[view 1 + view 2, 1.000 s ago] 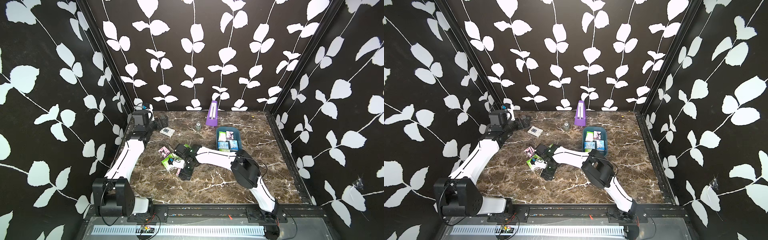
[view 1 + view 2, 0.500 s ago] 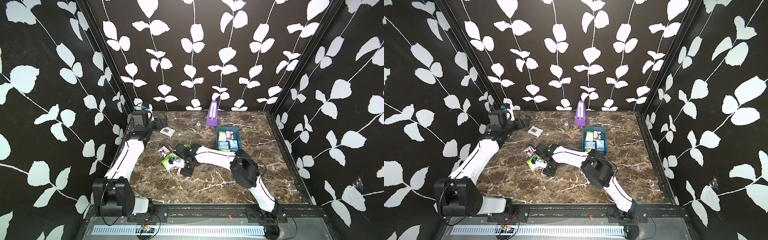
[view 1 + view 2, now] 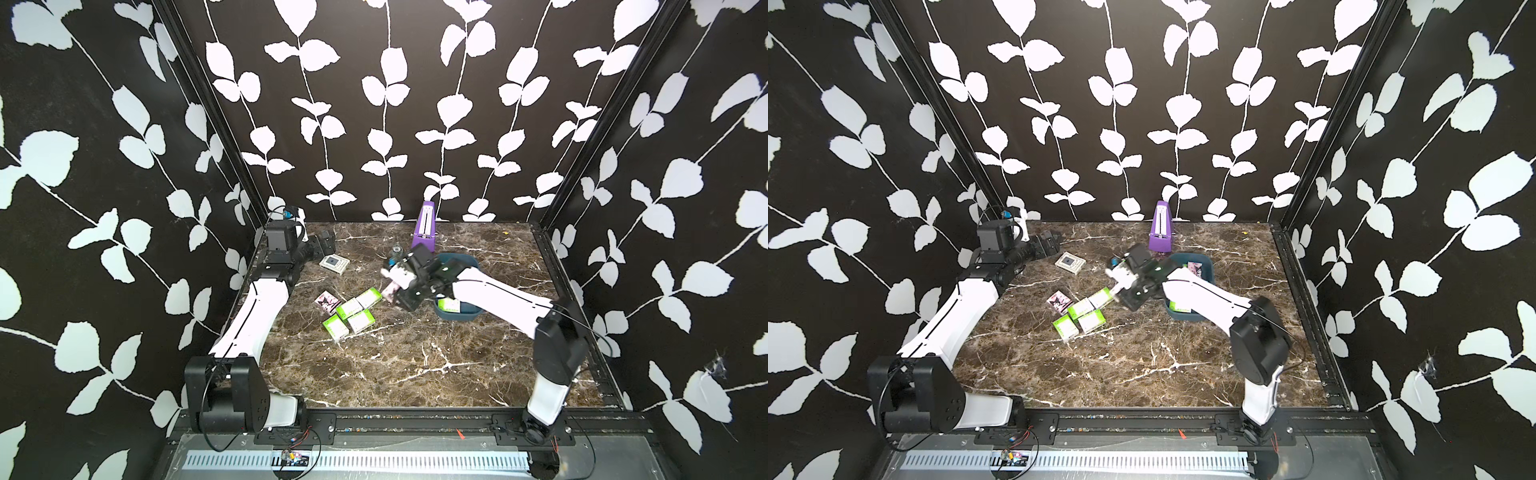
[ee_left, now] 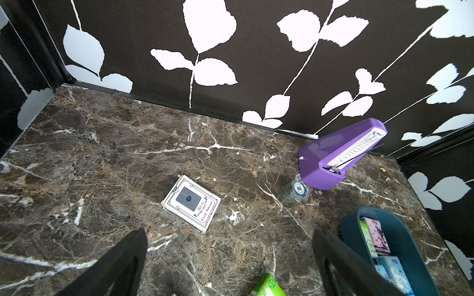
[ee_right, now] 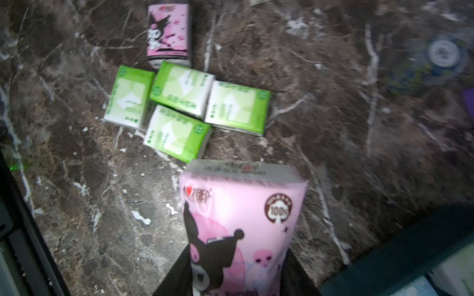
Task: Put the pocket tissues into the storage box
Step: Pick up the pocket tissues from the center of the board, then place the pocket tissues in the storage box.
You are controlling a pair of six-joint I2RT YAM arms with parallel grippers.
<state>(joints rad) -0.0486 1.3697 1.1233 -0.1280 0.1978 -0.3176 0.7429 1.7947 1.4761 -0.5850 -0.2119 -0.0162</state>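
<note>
My right gripper (image 5: 238,271) is shut on a pink pocket tissue packet (image 5: 241,210) with a black cartoon figure, held above the marble just left of the storage box. In both top views the held packet (image 3: 390,293) (image 3: 1116,287) hangs beside the dark teal storage box (image 3: 457,318) (image 3: 1185,316), which holds several packets (image 4: 377,238). Several green-and-white packets (image 3: 353,312) (image 5: 179,102) and one pink packet (image 3: 327,301) (image 5: 168,30) lie on the table. My left gripper (image 3: 326,245) (image 4: 230,271) stands open at the back left, with nothing between its fingers.
A purple metronome (image 3: 424,228) (image 4: 338,156) stands at the back wall. A stack of poker chips (image 3: 397,251) (image 4: 297,191) sits in front of it. A white playing-card box (image 3: 334,264) (image 4: 191,202) lies near my left gripper.
My right gripper shut on the pink packet at the cluster and has lifted it up and to the right, toward the box. The left arm has not moved.
</note>
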